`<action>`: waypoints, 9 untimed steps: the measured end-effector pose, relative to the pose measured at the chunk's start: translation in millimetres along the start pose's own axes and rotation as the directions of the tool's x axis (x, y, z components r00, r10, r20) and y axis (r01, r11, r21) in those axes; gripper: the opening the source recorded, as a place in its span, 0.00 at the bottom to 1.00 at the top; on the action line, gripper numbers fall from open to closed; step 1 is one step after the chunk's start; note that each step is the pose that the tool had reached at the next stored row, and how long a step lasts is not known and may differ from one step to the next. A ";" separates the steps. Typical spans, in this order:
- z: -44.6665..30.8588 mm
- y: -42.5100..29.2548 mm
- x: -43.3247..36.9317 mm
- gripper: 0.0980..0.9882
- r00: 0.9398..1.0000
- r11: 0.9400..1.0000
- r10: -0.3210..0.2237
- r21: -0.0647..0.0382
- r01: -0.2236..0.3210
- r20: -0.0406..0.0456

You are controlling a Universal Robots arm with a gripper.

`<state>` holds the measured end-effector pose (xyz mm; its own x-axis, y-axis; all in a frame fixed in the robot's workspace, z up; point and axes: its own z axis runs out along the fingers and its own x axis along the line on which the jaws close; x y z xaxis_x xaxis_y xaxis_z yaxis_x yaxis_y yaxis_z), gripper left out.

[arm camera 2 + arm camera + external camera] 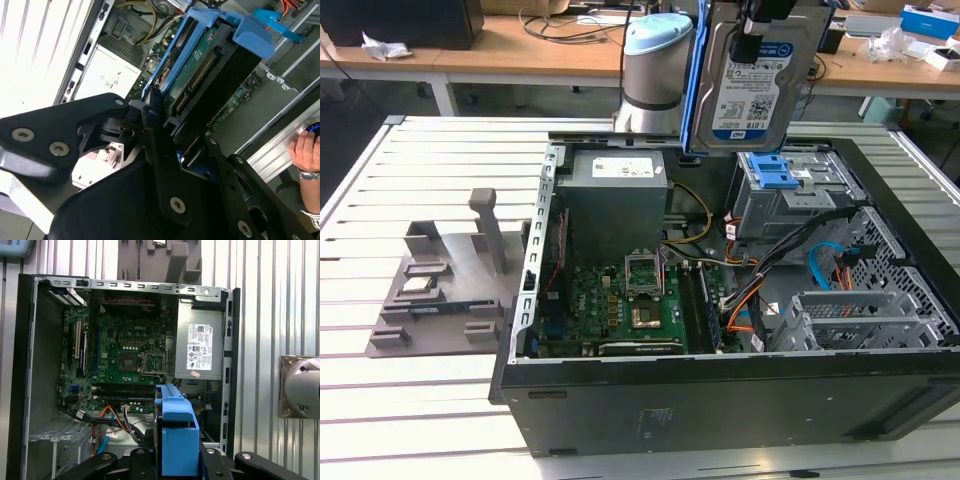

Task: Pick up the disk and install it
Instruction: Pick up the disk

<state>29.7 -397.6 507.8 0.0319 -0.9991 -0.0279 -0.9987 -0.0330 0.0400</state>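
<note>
Over the open case [720,405]: disk [752,75] hanging upright, label side toward the exterior camera, blue frame along its edges, clear of everything below.
Grip: tool [180,136] pinching the disk by its upper end, black fingers [150,117] pressed on opposite sides. Hold at that end likely chosen to leave the lower end free.
Orientation: green board side of the disk seen in the second wrist view. Long axis pointing down into the case, probably to match a slot.
Likely destination: grey cage [790,205] with blue latch [770,170] on top, just under the disk in the exterior view. Not yet entered.
Case setup: laid on its side on the slatted surface [410,420], side panel off, so bays open from above.
Interior: power supply [615,190] beside the cage, motherboard [610,310] flat on the case floor. Loose cables [820,262] next to the cage, judged a snag risk.
Off to the exterior view's left: grey fixture [440,290] on the surface, close beside the case, small chip [417,285] resting in it.
Bystander: person's hand [305,150] at the surface edge, apart from the tool.
Progress: pick done by the look of it, install not yet.
</note>
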 end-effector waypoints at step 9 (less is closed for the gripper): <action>0.5 0.6 8.8 0.30 1.000 1.000 0.000 0.000 0.000 0.000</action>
<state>29.4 -406.4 507.2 0.0319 -0.9991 -0.0279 -0.9987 -0.0330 0.0400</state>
